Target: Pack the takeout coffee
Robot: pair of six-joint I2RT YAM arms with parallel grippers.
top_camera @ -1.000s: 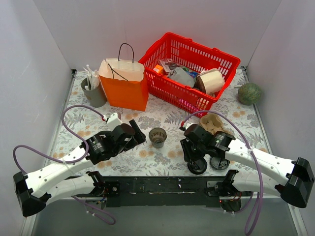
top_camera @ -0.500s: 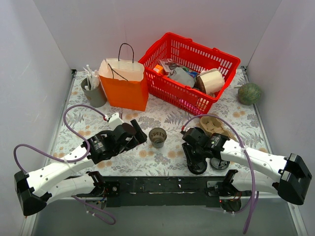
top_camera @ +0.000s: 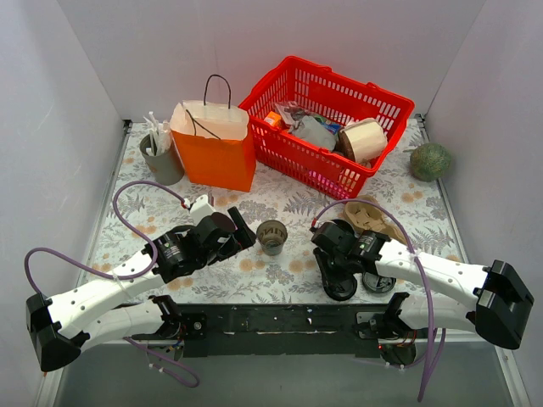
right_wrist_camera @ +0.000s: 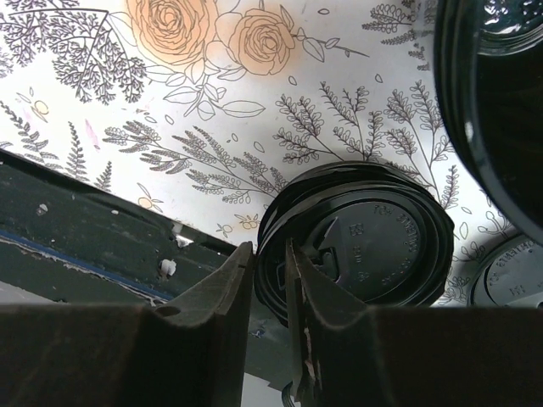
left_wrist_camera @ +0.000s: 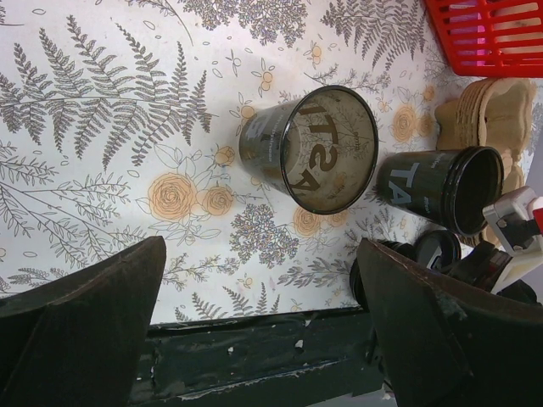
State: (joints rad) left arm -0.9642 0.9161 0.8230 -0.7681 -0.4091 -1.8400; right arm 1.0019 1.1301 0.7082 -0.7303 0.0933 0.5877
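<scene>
The takeout coffee cup (top_camera: 271, 236) stands open on the floral mat, dark outside and brown inside, with no lid on it; it also shows in the left wrist view (left_wrist_camera: 318, 148). My left gripper (top_camera: 238, 227) is open and empty just left of it, its jaws wide apart in the left wrist view (left_wrist_camera: 263, 322). My right gripper (top_camera: 334, 270) is closing on the rim of a round black lid (top_camera: 341, 287) lying at the mat's near edge. The right wrist view shows the jaws (right_wrist_camera: 270, 254) still a little apart at that lid's rim.
A like black cup, black inside (left_wrist_camera: 445, 182), stands by a beige cup carrier (top_camera: 366, 212). A second loose lid (top_camera: 379, 282) lies right of the first one. An orange paper bag (top_camera: 214, 146), a red basket (top_camera: 327, 119), a grey holder (top_camera: 159, 157) and a green ball (top_camera: 430, 160) stand at the back.
My right arm has come down a little, its gripper staying at the lid. My left gripper has edged slightly toward the cup. The cup has not moved.
</scene>
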